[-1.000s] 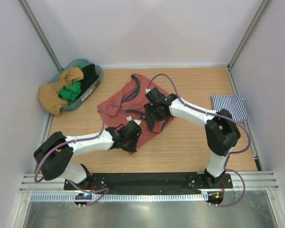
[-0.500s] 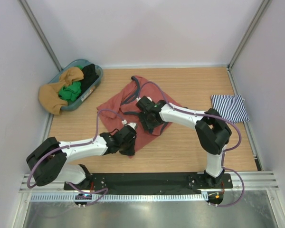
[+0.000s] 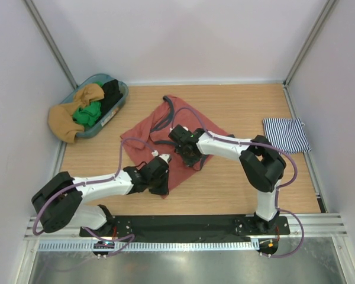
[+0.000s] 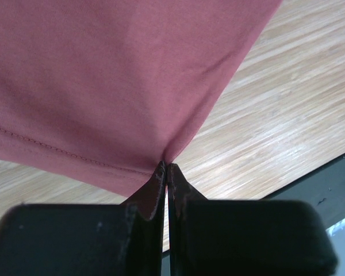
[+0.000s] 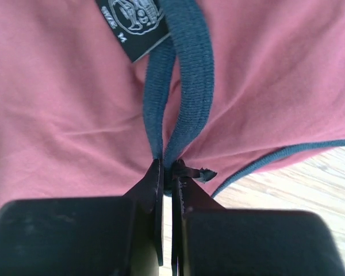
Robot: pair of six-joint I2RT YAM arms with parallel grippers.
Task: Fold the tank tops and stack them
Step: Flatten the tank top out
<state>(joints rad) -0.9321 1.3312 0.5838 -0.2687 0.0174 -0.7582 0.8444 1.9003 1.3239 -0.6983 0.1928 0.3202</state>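
Note:
The rust-red tank top [image 3: 143, 135] with navy trim lies partly folded mid-table. My left gripper [image 3: 160, 184] is shut on its near hem corner [image 4: 161, 158], the cloth pinched at the fingertips [image 4: 166, 168]. My right gripper [image 3: 189, 155] is shut on the navy trim [image 5: 178, 86] by the neck label [image 5: 132, 23], the band gathered between its tips [image 5: 168, 168]. The striped tank top [image 3: 286, 134] lies folded at the right edge of the table.
A teal basket [image 3: 119, 98] at the back left holds mustard, green and black clothes. Bare wood shows in front of the red top and between it and the striped one. A black base strip [image 3: 183, 225] runs along the near edge.
My right gripper slid left and nearer along the red top and closed on the navy trim. My left gripper drew back slightly with the hem corner.

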